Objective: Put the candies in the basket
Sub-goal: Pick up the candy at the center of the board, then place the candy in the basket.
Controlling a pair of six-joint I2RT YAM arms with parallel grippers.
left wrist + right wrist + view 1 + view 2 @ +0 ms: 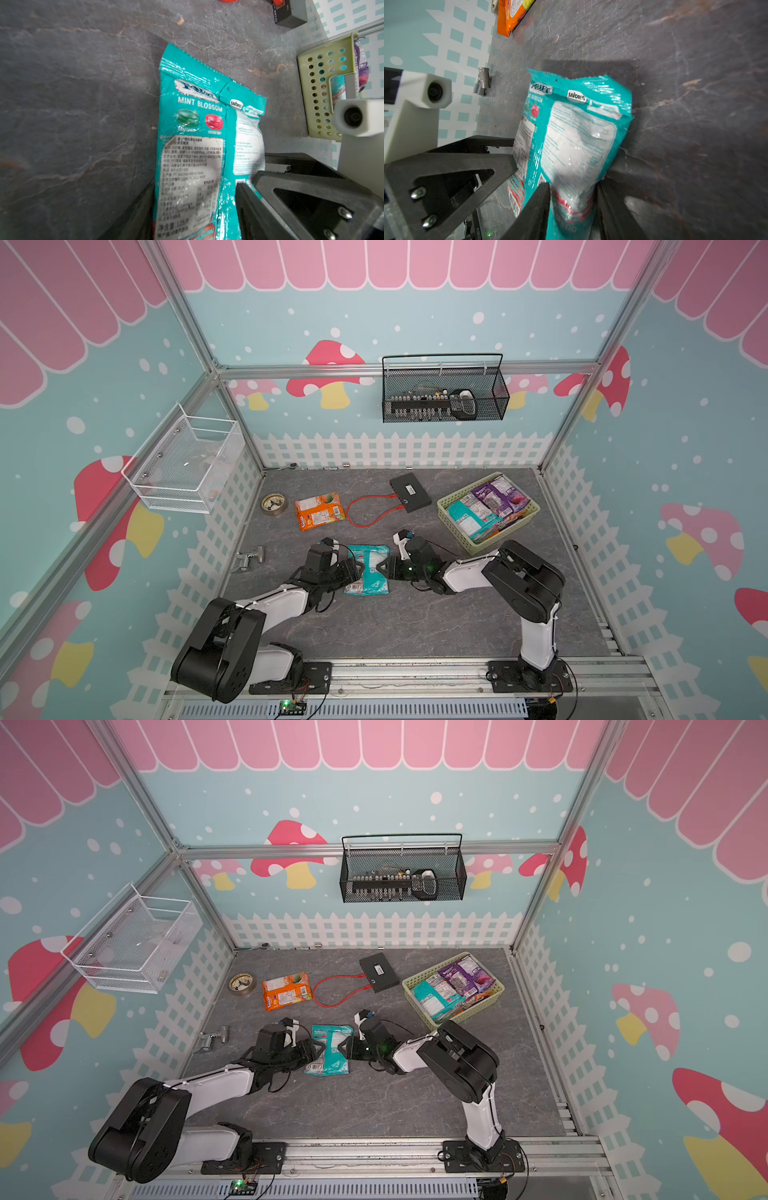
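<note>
The grey table (374,626) bears an orange candy bag (319,511), tape roll (274,504), metal fitting (249,560) and black box (410,492). The basket (454,529) stands there.

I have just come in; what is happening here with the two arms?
The robot is handling one teal bag in the middle of the table. The left gripper has it between its jaws from one side, the right gripper from the other, apparently both pinching it. The basket already holds several bags. One orange bag lies untouched farther back.

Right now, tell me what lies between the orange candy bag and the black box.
A red cable loop on the tabletop, seen in both top views.
</note>
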